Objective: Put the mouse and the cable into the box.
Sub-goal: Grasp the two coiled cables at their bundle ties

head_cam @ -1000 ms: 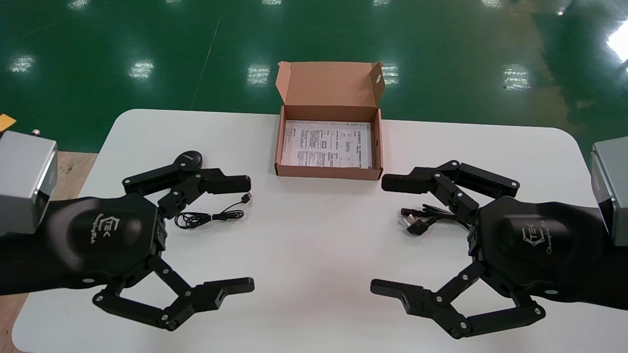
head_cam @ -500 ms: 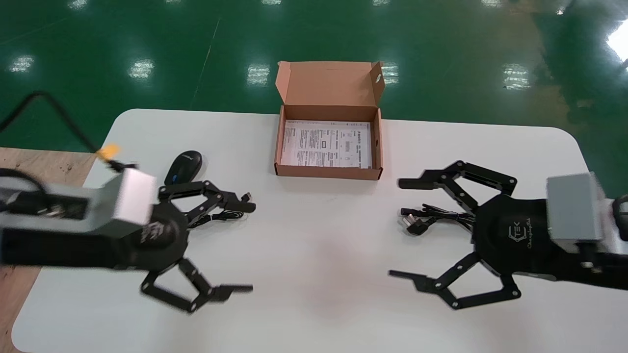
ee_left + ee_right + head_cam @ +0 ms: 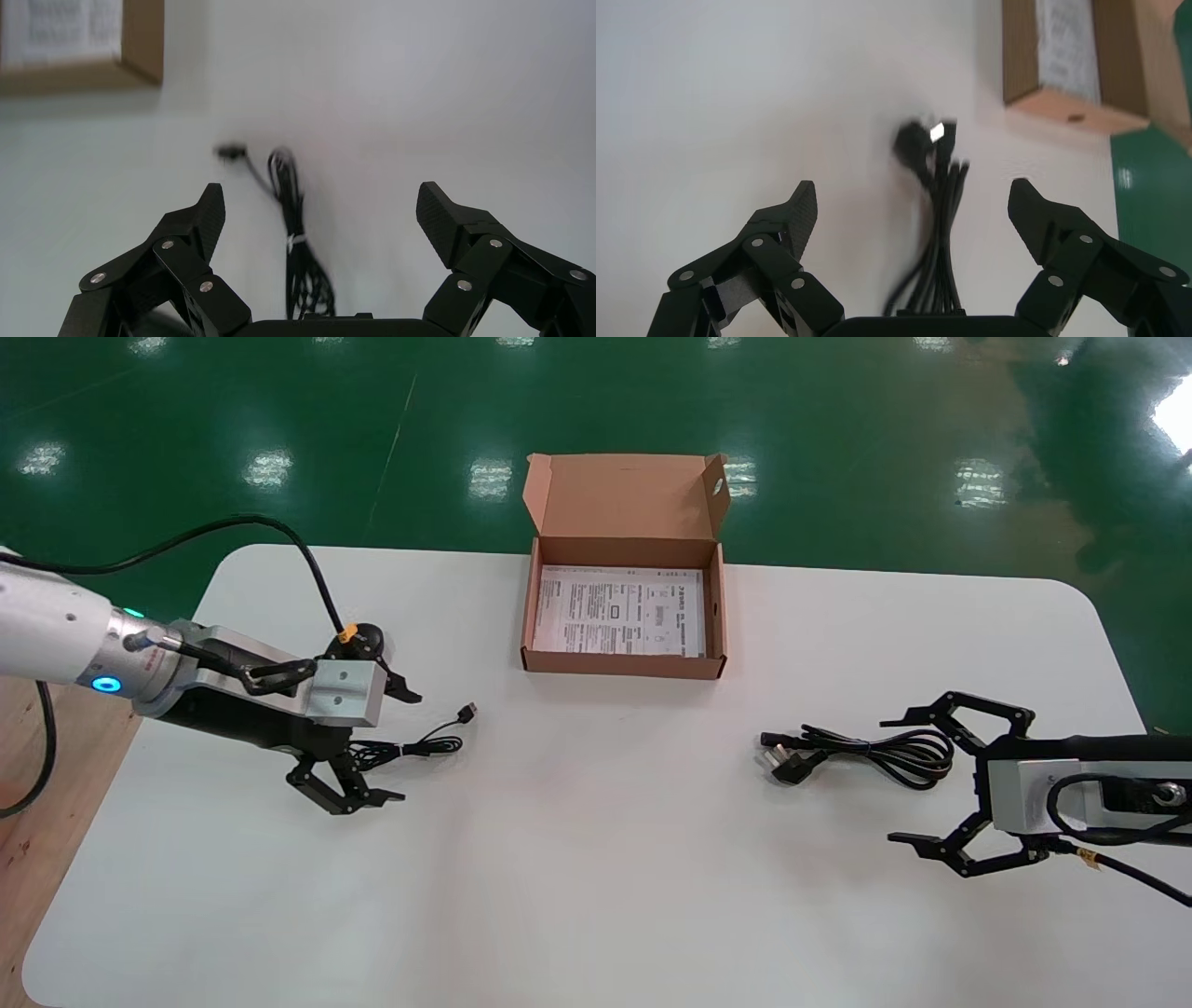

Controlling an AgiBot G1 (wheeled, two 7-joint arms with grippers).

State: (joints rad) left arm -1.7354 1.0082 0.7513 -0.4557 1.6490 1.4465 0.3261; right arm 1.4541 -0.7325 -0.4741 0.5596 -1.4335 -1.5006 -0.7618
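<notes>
In the head view, the left gripper [image 3: 407, 745] is spread wide and holds nothing. Its two fingers straddle the coiled end of the thin USB cord [image 3: 438, 740] on the tabletop [image 3: 596, 877]. The left arm reaches in low from the left edge, and its wrist block hides most of the mouse [image 3: 371, 634], which lies just behind it. The right gripper [image 3: 889, 780] is equally wide open and empty, level with the near end of the power cable [image 3: 871, 754]. Its arm lies low along the right side. The box [image 3: 622, 665] stands open at the far middle, well apart from both, with a printed sheet inside.

A second ago both grippers filled the foreground, close under the camera. Now they sit low by the tabletop and farther out to the sides, while mouse, cord, cable and box have not moved.

In the left wrist view, the open fingers frame the bundled cord, with its plug beyond and a corner of the box farther off.

In the right wrist view, the open fingers frame the power cable, which touches neither finger. Its plug end points toward the box.
</notes>
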